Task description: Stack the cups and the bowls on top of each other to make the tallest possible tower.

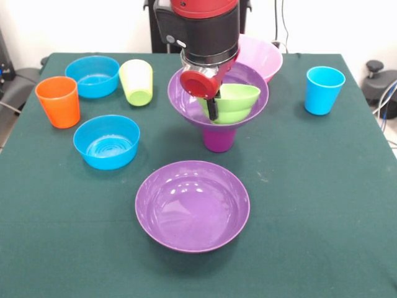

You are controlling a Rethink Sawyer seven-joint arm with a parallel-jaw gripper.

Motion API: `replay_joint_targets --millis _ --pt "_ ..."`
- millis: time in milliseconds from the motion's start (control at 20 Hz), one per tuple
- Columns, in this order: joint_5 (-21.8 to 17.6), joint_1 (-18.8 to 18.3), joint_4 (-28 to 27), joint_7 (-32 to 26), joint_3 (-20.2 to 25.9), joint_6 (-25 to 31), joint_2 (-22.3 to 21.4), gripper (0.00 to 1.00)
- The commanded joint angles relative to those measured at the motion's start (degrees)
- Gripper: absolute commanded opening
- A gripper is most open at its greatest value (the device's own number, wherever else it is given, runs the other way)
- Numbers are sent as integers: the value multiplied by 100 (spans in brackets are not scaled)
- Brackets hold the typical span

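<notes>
The tower stands at the table's middle: a purple cup [218, 139] carries a wide purple bowl [183, 96]. The small ribbed green bowl [236, 102] sits tilted inside that bowl. My gripper [213, 112] comes down from above, and one black finger lies against the green bowl's near rim, shut on it. The second wide purple bowl [192, 205] lies in front. Two small blue bowls [107, 141] [93, 76] are at the left. The orange cup [57, 101], lime green cup [138, 82], light blue cup [324, 90] and big pink bowl [265, 56] stand around.
The arm's red and black wrist [198, 31] hangs over the tower's back and hides part of the pink bowl. The green cloth table [310, 217] ends close behind the pink bowl. Cables and dark gear lie off the right edge.
</notes>
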Motion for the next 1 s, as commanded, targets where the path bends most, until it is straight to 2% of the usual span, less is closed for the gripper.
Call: replay_joint_targets --millis 50,300,650,1000 --pt "56 198 -85 1093 -262 -387 342 0" --pt "91 309 -104 994 -424 122 389 0" --pt "17 424 -105 998 -620 252 363 0" --pt "112 522 -36 982 -777 489 262 0"
